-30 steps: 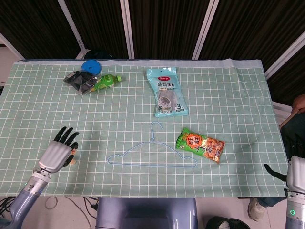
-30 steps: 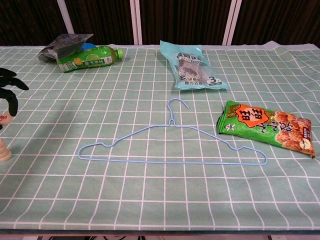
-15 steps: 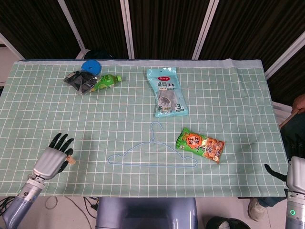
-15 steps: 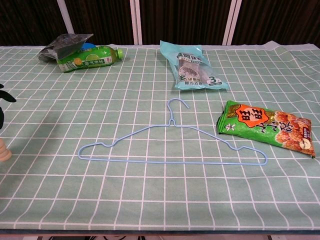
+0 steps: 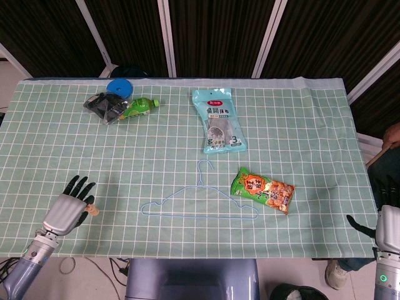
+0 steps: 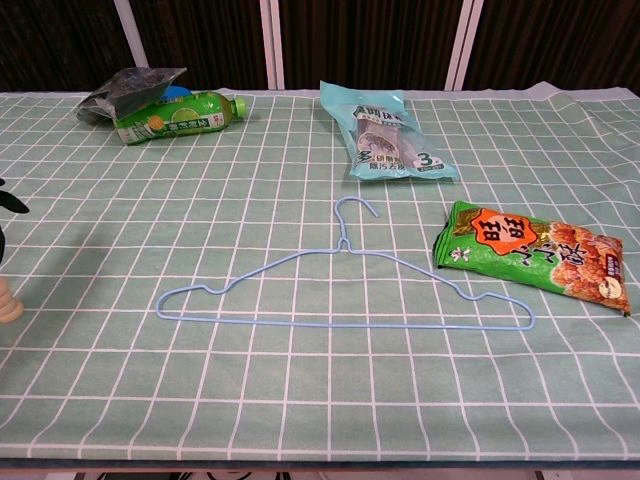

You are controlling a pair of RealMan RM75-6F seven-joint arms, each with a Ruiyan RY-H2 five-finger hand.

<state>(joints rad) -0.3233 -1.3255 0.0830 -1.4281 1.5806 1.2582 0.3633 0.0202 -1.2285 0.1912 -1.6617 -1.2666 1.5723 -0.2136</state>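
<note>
A small beige wooden peg (image 5: 92,210) stands on the green checked cloth just beside the left hand (image 5: 65,207), at its thumb side, near the fingertips. In the chest view it shows as a ribbed, rounded stub (image 6: 6,301) at the left edge.

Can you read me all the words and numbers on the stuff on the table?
"3": on the light blue packet; its Chinese lettering is too blurred to read.
Green and orange snack bag: big Chinese characters, too blurred to read.
Green bottle: label too small to read.
</note>
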